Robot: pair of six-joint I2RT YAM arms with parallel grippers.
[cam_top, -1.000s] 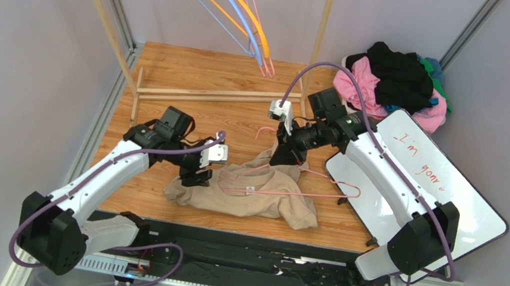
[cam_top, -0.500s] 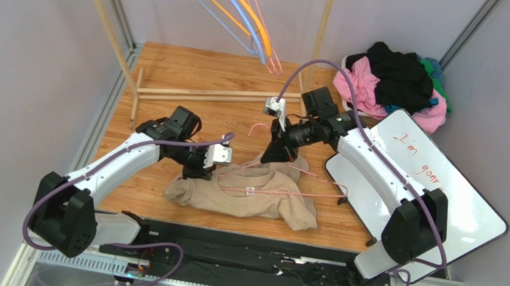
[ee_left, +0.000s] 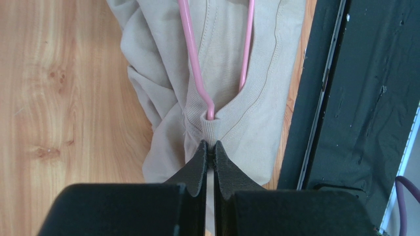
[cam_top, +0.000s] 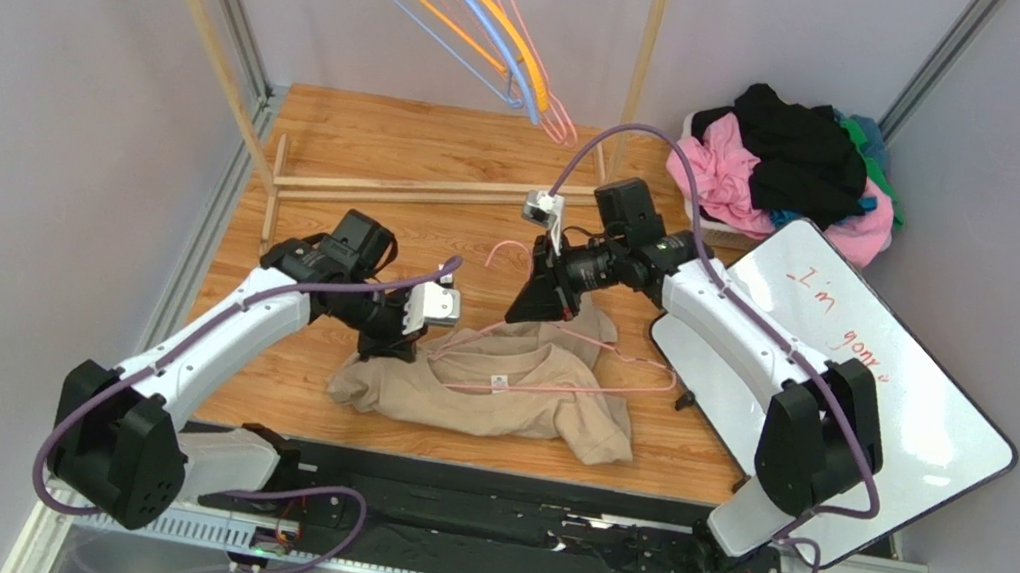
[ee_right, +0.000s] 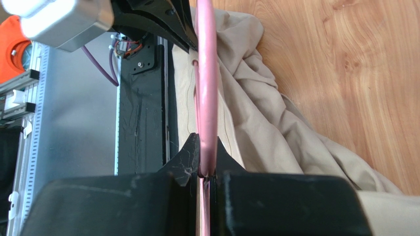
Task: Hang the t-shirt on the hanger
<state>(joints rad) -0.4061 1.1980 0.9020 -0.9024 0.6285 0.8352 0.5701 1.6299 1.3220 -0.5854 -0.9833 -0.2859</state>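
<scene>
The tan t-shirt [cam_top: 515, 397] lies crumpled on the wooden floor near the front edge. A thin pink wire hanger [cam_top: 615, 390] lies across it, its left corner [ee_left: 210, 114] tucked inside the ribbed collar. My left gripper [cam_top: 420, 352] is shut on the collar edge of the t-shirt [ee_left: 162, 73], just below that corner [ee_left: 212, 147]. My right gripper [cam_top: 524, 313] is shut on the hanger's wire [ee_right: 206, 98] near the hook, and the tan cloth [ee_right: 281, 128] lies to the right of the jaws [ee_right: 206, 169].
Blue, orange and pink hangers [cam_top: 487, 26] hang from the wooden rack at the back. A pile of pink, black and green clothes [cam_top: 792, 170] sits at the back right. A whiteboard [cam_top: 851, 383] lies on the right. A black rail [ee_left: 355, 98] borders the floor's near edge.
My left gripper has closed on the shirt's collar. My right arm has drawn the hanger a little left, toward the left gripper.
</scene>
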